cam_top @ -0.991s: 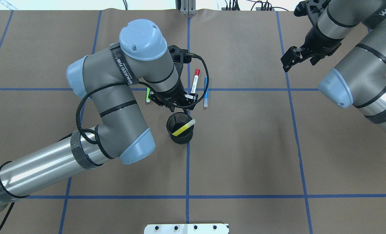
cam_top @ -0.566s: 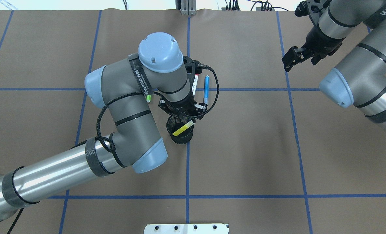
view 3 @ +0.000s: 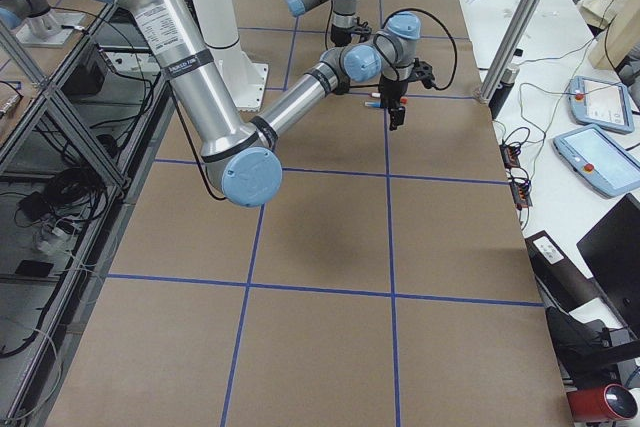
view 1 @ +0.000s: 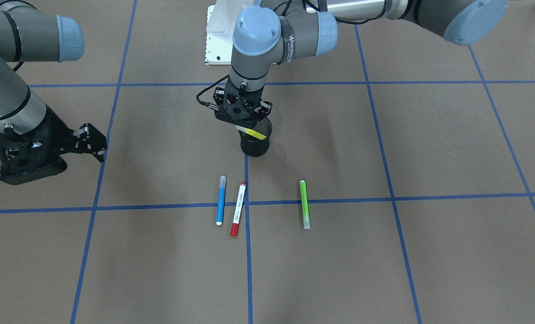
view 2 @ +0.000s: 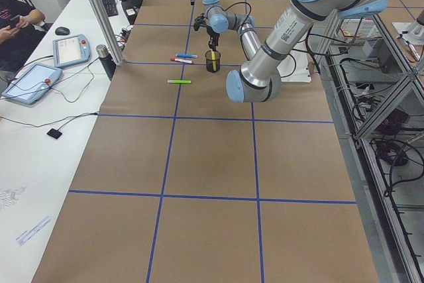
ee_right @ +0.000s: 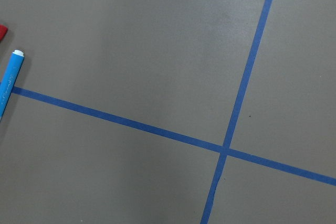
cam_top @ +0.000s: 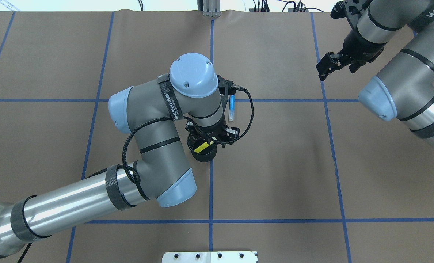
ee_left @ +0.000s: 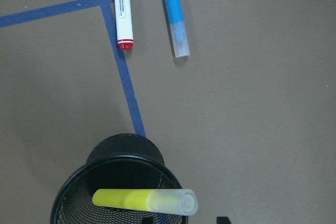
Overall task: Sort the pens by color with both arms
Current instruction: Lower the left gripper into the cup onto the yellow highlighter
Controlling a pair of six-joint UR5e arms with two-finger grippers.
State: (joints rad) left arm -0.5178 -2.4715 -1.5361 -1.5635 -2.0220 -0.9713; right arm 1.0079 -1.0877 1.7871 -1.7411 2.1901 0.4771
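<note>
A yellow highlighter (ee_left: 142,201) is seen tilted inside the black mesh cup (view 1: 255,146), with its clear cap leaned on the rim. The left gripper (view 1: 246,122) is held right above the cup, and its jaws are spread open with nothing in them. Three more pens are laid flat on the brown surface (view 1: 384,252), on the side of the cup away from the robot. The blue pen (view 1: 221,200) and the white marker with the red cap (view 1: 238,209) are laid side by side, close but not touching, just past the cup. The green highlighter (view 1: 304,204) is laid alone, further from the cup, toward the robot's left. The right gripper (view 1: 89,139) is held well away from the cup, toward the robot's right, above the surface. Its jaws are open and nothing is held in them
</note>
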